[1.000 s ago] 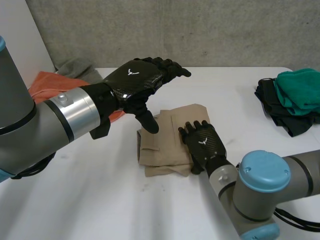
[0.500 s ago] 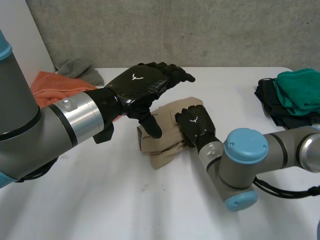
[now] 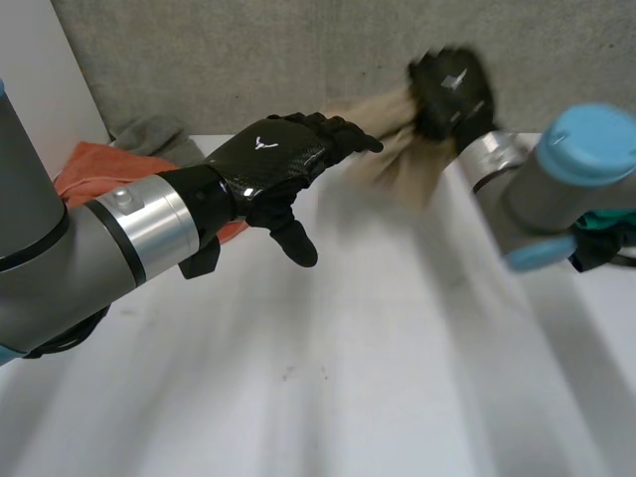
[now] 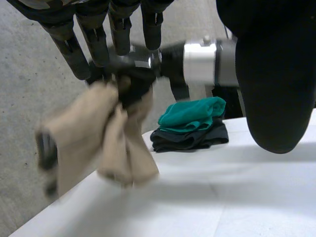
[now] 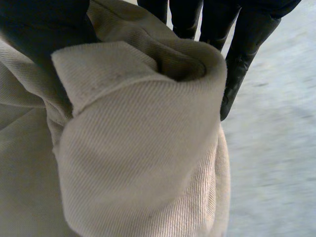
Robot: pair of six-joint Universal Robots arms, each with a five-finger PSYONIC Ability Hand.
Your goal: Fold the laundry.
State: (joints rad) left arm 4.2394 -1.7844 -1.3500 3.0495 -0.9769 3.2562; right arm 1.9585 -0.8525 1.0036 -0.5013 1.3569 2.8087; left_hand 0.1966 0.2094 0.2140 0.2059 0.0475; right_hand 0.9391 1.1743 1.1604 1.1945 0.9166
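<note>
The right hand (image 3: 452, 89) has its fingers (image 5: 242, 49) and thumb curled tight round a folded beige twill cloth (image 3: 383, 149), held in the air clear of the white table (image 3: 348, 397) at about one o'clock in the head view. The left hand (image 3: 273, 164) hovers at eleven o'clock, fingers straight and loosely spread, thumb pointing down, holding nothing. A crumpled orange cloth (image 3: 89, 169) and a grey cloth (image 3: 149, 134) lie at ten o'clock; a teal cloth (image 4: 190, 111) tops dark garments (image 4: 190, 139) at three o'clock.
</note>
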